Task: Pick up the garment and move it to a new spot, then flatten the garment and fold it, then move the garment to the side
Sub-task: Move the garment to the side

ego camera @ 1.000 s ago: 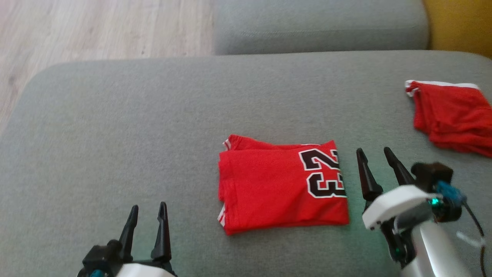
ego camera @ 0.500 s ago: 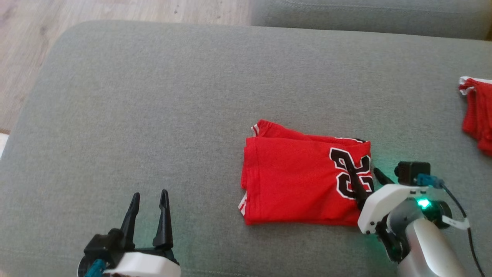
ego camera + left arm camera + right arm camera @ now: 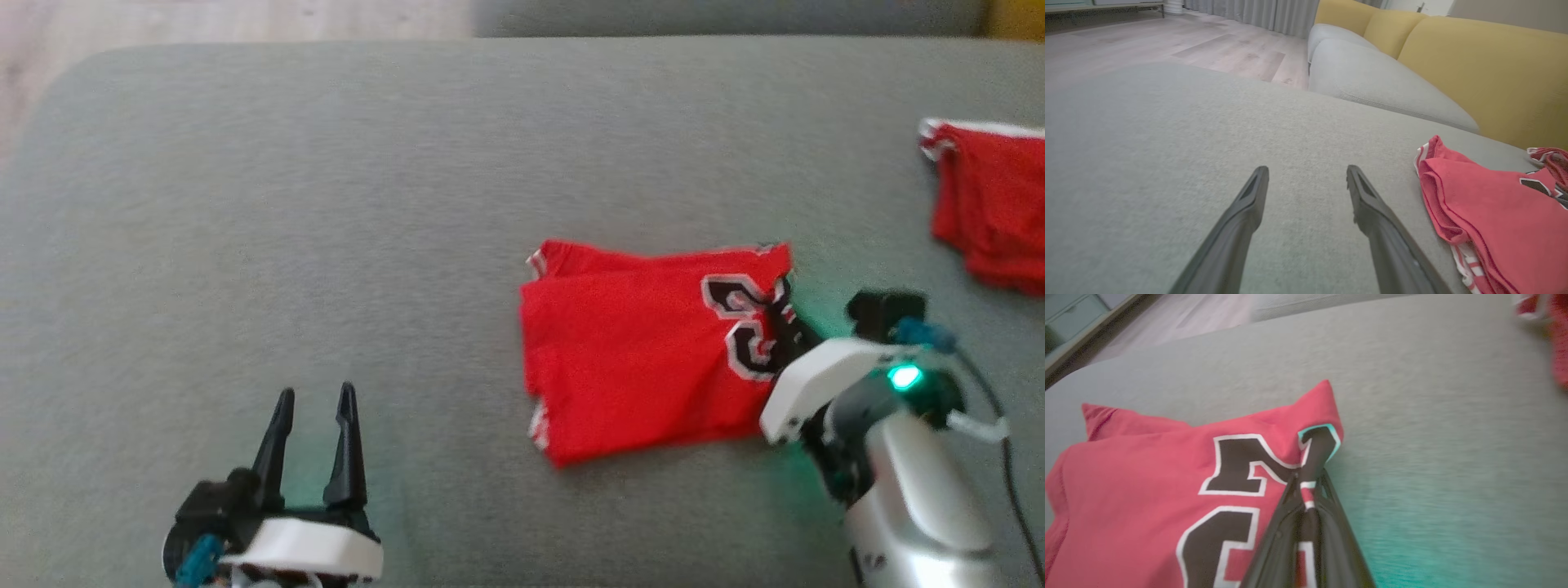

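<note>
The garment (image 3: pixel 637 359) is a folded red jersey with black, white-edged numbers, lying on the grey sofa cushion (image 3: pixel 326 204). My right gripper (image 3: pixel 780 322) is shut on its right edge, over the numbers; in the right wrist view the two fingers pinch the cloth (image 3: pixel 1306 486) and the garment (image 3: pixel 1147 477) bunches up toward them. My left gripper (image 3: pixel 314 408) stands open at the lower left, well apart from the garment, nothing between its fingers (image 3: pixel 1249 204). The garment (image 3: pixel 1494 212) lies to the right of that gripper in the left wrist view.
A second red garment (image 3: pixel 988 204) lies at the cushion's far right edge. Another grey cushion (image 3: pixel 1372 77) and a yellow sofa back (image 3: pixel 1486 69) stand behind. Wooden floor (image 3: pixel 1167 41) lies beyond the cushion's left edge.
My right gripper has moved in over the garment's right edge and shut on it; the cloth now puckers there. The head camera has shifted. The left gripper has stayed open in place.
</note>
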You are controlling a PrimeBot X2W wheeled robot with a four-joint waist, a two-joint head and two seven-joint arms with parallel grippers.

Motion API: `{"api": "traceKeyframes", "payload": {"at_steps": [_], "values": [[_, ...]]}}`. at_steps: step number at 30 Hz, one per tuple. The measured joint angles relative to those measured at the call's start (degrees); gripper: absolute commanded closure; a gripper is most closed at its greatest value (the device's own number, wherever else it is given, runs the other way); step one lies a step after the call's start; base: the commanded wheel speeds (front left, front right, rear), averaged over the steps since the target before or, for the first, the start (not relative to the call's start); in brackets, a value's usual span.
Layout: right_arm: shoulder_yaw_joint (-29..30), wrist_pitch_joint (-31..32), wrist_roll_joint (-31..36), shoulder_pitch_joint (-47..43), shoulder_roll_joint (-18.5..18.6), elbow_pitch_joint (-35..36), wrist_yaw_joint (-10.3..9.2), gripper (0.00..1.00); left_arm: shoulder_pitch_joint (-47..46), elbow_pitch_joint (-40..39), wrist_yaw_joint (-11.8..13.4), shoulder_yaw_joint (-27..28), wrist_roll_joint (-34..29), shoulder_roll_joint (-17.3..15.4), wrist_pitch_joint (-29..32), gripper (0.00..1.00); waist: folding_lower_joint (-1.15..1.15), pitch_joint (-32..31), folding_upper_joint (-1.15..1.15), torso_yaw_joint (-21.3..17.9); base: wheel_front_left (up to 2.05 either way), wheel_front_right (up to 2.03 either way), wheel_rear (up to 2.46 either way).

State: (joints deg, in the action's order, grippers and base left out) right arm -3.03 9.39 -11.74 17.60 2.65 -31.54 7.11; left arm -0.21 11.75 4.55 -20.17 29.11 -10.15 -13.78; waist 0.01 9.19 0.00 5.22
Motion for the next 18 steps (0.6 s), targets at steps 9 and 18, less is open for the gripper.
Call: {"api": "traceKeyframes", "payload": {"at_steps": [9, 18], "values": [[6.4, -2.0, 3.7, 3.2, 0.1, 4.6, 0.0, 1.0, -3.6, -1.3, -0.1, 0.3, -1.0, -1.3, 0.1, 0.0, 0.0, 2.9, 0.0, -9.7, 0.0, 0.0, 0.0], [6.5, -3.2, 2.9, 5.1, 0.1, 7.2, 0.0, 1.0, -8.5, -2.9, -0.1, 0.3, -2.0, -3.6, 2.3, 0.0, 0.0, 6.8, 0.0, -20.8, 0.0, 0.0, 0.0]]}}
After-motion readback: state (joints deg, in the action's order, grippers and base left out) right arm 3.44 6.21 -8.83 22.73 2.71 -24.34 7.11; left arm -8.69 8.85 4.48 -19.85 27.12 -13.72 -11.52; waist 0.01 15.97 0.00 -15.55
